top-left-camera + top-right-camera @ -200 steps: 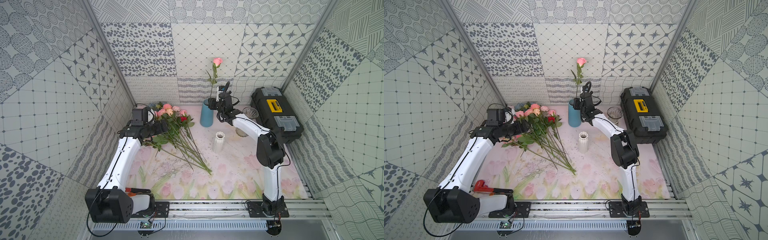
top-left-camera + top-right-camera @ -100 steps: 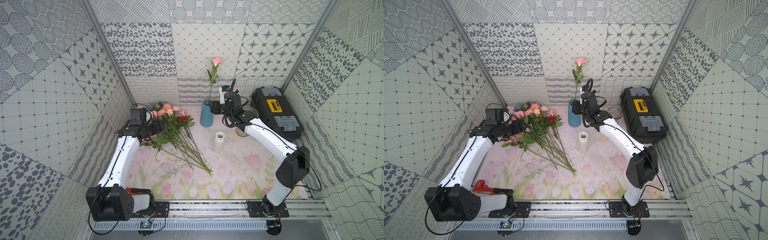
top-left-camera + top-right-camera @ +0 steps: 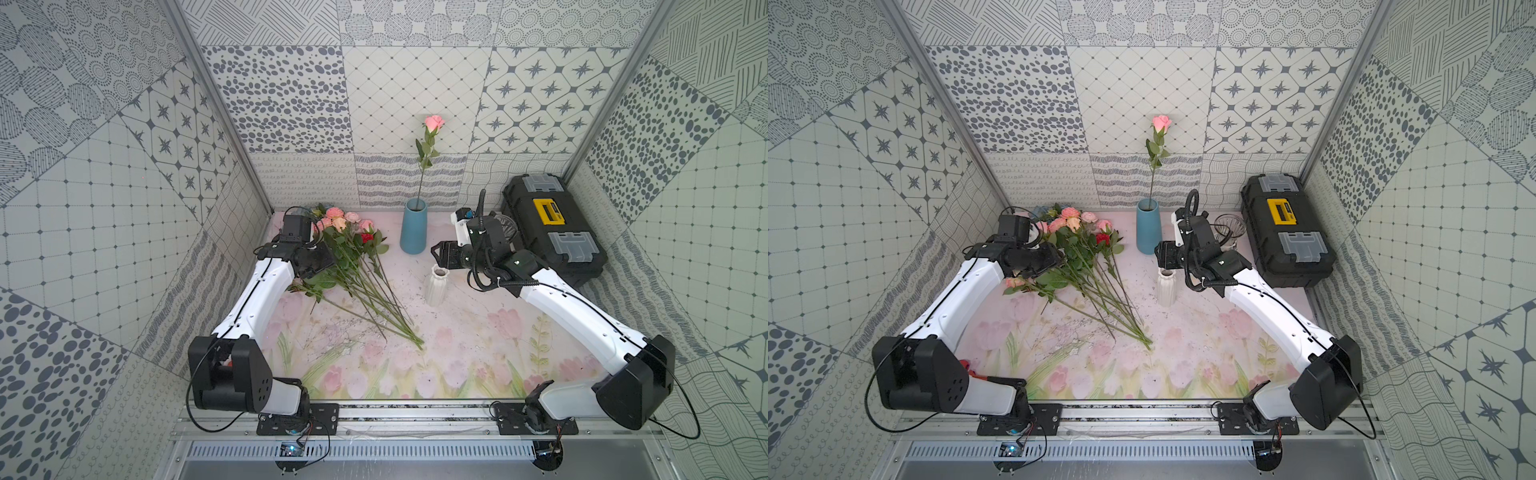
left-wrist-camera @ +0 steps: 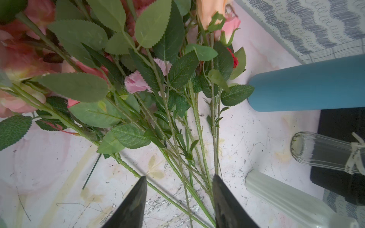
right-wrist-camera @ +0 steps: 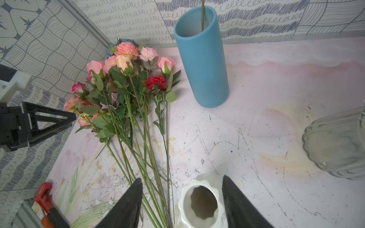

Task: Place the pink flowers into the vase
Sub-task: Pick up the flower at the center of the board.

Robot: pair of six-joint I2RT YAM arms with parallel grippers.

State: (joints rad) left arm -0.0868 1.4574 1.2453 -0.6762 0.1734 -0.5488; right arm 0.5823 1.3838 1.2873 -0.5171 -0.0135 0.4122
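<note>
Left tool (image 4: 178, 197): jaws apart, held low over the tabletop (image 4: 49, 177). Several green stems run through the gap, and none looks pinched.
Pink flowers (image 3: 338, 223): a bunch lying flat on the tabletop. The heads are ahead of the left tool and the stems fan back under and past its jaws. The stem ends lie nearer the table's front edge than the white vase.
Red carnation (image 5: 156, 82): in the same bunch, on the edge facing the blue vase.
Blue vase (image 3: 413, 230): upright, out ahead of the right tool and apart from both tools.
Pink rose (image 3: 434, 121): a single stem standing in the blue vase, its head high above the rim.
White vase (image 5: 184, 197): upright and empty, right under the right tool. Its scalloped mouth shows between the fingertips.
Right tool (image 5: 181, 181): jaws spread with nothing in them, hovering just over the white vase.
Glass vase (image 5: 335, 142): clear and ribbed, off to one side of the right tool and not touching it.
Black toolbox (image 3: 552, 226): closed, just behind the right tool's wrist.
</note>
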